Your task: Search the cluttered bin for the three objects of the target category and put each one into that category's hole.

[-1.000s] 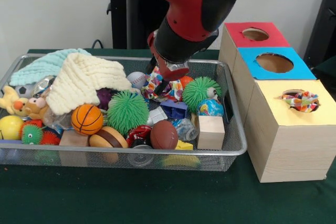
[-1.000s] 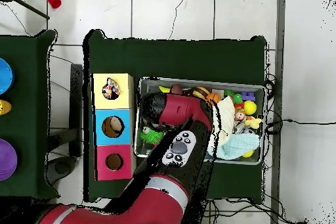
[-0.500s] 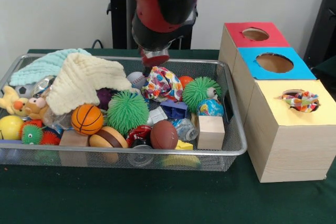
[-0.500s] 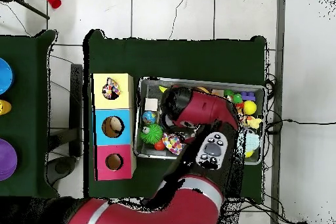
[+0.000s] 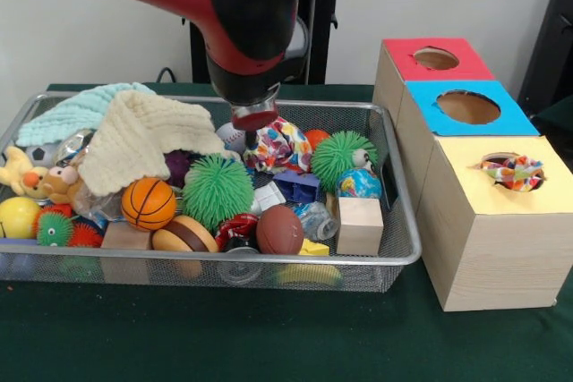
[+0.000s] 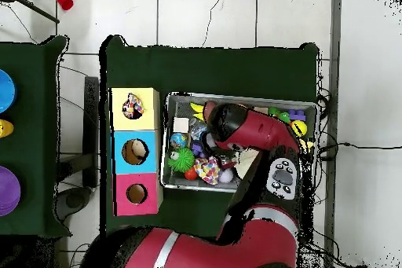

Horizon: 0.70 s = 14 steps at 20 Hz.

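The wire mesh bin (image 5: pixel 407 252) holds a heap of toys; it also shows in the overhead view (image 6: pixel 235 97). One white bundle with bright spots (image 5: pixel 279 145) lies in the bin's far middle, seen from overhead near the bin's edge (image 6: pixel 207 170). A second spotted bundle (image 5: pixel 512 170) sits in the round hole of the yellow-topped wood box (image 5: pixel 497 230), also seen from overhead (image 6: pixel 133 108). My gripper (image 5: pixel 252 136) hangs just left of the first bundle, below the red and black wrist. I cannot see its state. In the overhead view the arm (image 6: pixel 243 127) hides it.
A cream knitted cloth (image 5: pixel 143 136) and a mint cloth (image 5: pixel 76 112) lie at the bin's left. Green spiky balls (image 5: pixel 218 190), a globe ball (image 5: pixel 360 183), a basketball (image 5: pixel 148 203) and a wood block (image 5: pixel 360 224) surround the bundle. Blue-topped (image 5: pixel 468 107) and red-topped (image 5: pixel 436 59) boxes stand behind the yellow one.
The arm has swung left in the front view, off the spotted bundle. The bundle stays lying in the bin and now shows for the most part.
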Motion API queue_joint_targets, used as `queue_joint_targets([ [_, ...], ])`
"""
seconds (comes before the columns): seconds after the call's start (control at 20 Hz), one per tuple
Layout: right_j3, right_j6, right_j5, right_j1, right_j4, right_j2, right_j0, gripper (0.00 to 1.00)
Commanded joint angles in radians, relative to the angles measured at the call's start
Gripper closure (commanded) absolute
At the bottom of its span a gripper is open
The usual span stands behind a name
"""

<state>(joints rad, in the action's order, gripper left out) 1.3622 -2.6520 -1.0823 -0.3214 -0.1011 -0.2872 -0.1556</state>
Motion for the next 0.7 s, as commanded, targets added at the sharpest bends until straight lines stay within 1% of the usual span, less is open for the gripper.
queue_joint_targets([
  [0.05,0.186,0.099,0.128,-0.033,-0.045,0.207,-0.017,0.0],
  [0.25,0.241,0.071,0.095,-0.1,-0.068,0.238,-0.014,0.0],
  [0.4,0.274,0.041,0.064,-0.151,-0.085,0.255,0.004,0.0],
  [0.5,0.283,0.023,0.069,-0.161,-0.084,0.258,0.015,0.0],
  [0.6,0.292,0.004,0.108,-0.156,-0.076,0.256,0.027,0.0],
  [0.65,0.291,-0.005,0.129,-0.15,-0.065,0.249,0.034,0.0],
  [0.7,0.283,-0.01,0.165,-0.121,-0.055,0.249,0.032,0.0],
])
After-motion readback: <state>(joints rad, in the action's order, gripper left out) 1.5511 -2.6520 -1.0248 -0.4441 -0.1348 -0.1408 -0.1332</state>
